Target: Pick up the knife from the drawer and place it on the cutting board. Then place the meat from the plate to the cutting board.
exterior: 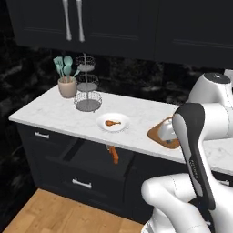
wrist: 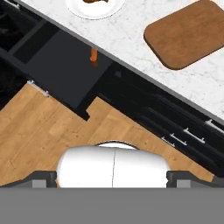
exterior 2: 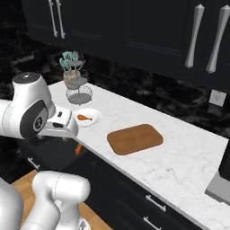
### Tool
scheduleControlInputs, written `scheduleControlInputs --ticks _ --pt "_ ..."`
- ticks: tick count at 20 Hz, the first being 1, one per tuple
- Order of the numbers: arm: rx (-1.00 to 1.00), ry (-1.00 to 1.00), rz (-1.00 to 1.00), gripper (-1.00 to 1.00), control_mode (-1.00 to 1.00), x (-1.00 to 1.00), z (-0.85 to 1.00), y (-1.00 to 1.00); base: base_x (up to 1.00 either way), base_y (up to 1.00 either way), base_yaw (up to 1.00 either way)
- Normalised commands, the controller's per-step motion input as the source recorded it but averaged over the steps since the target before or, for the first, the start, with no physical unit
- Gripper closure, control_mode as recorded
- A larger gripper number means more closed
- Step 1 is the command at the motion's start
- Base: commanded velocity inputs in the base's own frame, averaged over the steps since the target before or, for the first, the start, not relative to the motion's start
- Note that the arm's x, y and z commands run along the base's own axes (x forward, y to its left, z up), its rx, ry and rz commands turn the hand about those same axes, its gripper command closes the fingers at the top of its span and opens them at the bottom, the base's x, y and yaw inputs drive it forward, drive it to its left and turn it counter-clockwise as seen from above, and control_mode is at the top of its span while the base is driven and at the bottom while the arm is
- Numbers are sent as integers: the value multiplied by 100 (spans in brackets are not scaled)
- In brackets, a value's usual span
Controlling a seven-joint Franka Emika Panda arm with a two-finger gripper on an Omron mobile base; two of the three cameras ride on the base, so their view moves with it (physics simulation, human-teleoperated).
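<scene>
The drawer (exterior: 91, 159) (wrist: 61, 65) stands pulled out under the counter. The knife's orange-brown handle (exterior: 113, 154) (exterior 2: 78, 149) (wrist: 93, 55) shows at the drawer's back right, and its blade is hidden under the counter edge. On the white plate (exterior: 102, 124) (exterior 2: 92, 115) (wrist: 78, 9) lies the meat (exterior: 112, 123) (exterior 2: 84, 118). To the plate's right lies the reddish-brown cutting board (exterior 2: 134, 138) (wrist: 186, 33), partly behind my arm in the left base view. My gripper (wrist: 112, 179) hangs high in front of the counter, open wide and holding nothing.
A wire-mesh tiered stand (exterior: 87, 84) and a pot of teal spatulas (exterior: 67, 86) stand at the counter's back left. Closed drawers (wrist: 188, 133) run under the board. Wooden floor (wrist: 65, 127) lies below. Dark upper cabinets (exterior: 113, 22) hang above.
</scene>
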Motion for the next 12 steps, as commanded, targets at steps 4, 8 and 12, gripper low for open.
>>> scheduleControlInputs --ticks 4,8,12 --pt "0 0 0 -100 100 0 0 0 45 -19 19" --pt "0 0 0 -100 100 0 0 0 55 0 14" --pt "0 0 0 -100 100 0 0 0 65 0 13"
